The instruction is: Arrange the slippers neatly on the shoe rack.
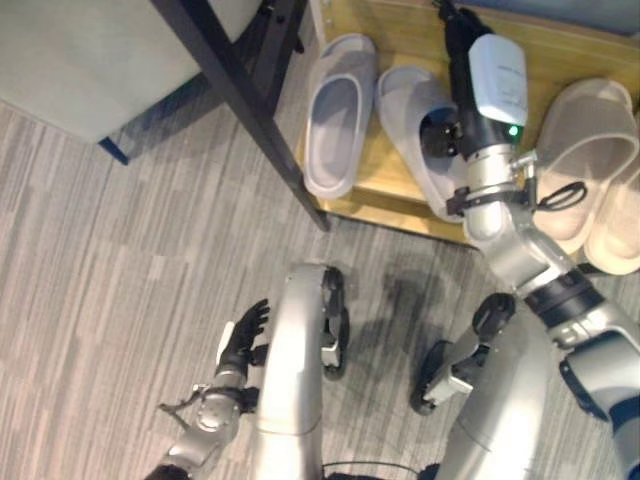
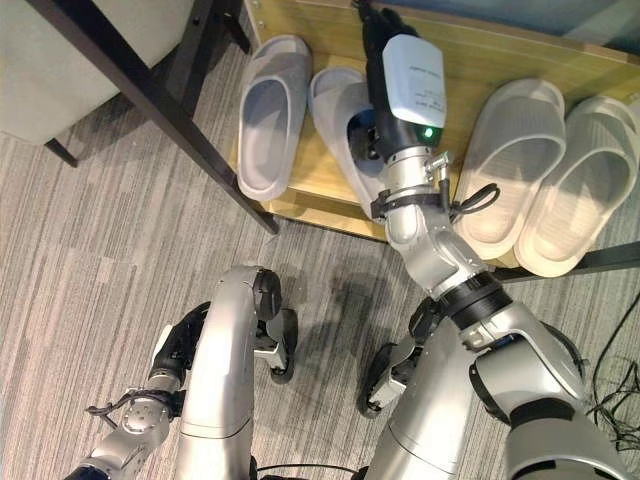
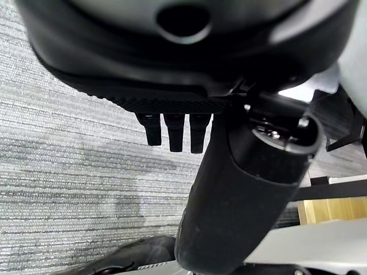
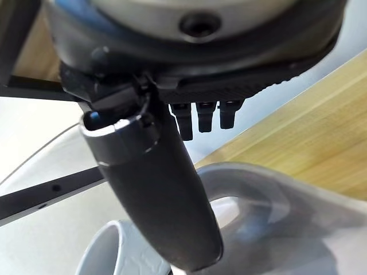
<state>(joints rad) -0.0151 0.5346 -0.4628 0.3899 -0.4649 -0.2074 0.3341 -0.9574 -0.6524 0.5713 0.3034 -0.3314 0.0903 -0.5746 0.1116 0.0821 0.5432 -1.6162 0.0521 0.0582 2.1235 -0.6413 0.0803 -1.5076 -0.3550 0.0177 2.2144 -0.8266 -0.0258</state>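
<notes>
The right hand (image 2: 385, 40) reaches over the second grey slipper (image 1: 412, 120) on the wooden shoe rack (image 1: 585, 55), which lies skewed beside its straight mate (image 1: 338, 112). Its fingers (image 4: 207, 116) look released above the strap. The left hand (image 1: 243, 340) hangs relaxed and far off over the floor.

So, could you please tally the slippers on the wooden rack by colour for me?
Pale grey foam slide slippers: 2
Beige foam slide slippers: 2
Total: 4 slippers on the light wooden shoe rack.
</notes>
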